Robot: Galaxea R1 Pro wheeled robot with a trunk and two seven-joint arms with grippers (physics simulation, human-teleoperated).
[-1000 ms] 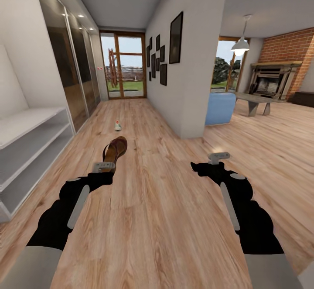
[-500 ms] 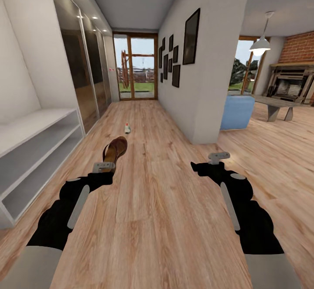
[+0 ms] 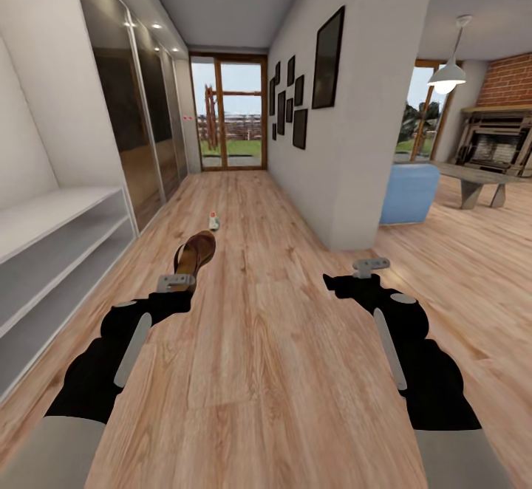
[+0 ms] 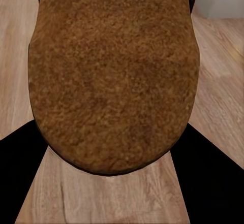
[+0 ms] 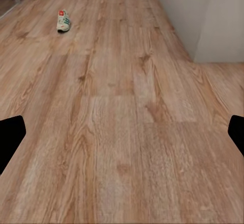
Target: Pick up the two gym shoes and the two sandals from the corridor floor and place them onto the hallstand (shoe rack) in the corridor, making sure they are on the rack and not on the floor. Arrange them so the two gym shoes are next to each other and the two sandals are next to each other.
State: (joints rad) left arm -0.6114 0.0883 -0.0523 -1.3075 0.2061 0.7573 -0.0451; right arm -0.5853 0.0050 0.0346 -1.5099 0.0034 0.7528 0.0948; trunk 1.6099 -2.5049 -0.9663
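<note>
My left gripper (image 3: 176,281) is shut on a dark brown sandal (image 3: 196,252) and holds it above the corridor floor (image 3: 281,341), toe pointing away from me. In the left wrist view the sandal's brown sole (image 4: 112,76) sits between the black fingers (image 4: 15,183). My right gripper (image 3: 371,264) is open and holds nothing, and its wrist view shows bare planks between its fingertips (image 5: 10,137). One white gym shoe (image 3: 214,220) with green stripes lies far down the corridor (image 5: 62,21). A low white two-tier rack (image 3: 52,252), apparently the hallstand, runs along the left wall, cut off by the picture's edge.
Mirrored sliding doors (image 3: 140,127) line the left wall beyond the rack. A white wall corner (image 3: 347,179) stands at the right, with a blue armchair (image 3: 410,192) and a low table (image 3: 480,179) behind it. A glazed door (image 3: 225,120) closes the corridor's far end.
The head view has swung left, so the corridor and the wall corner sit further right in the picture and the rack looks larger. Both arms and the held sandal keep their places in the picture.
</note>
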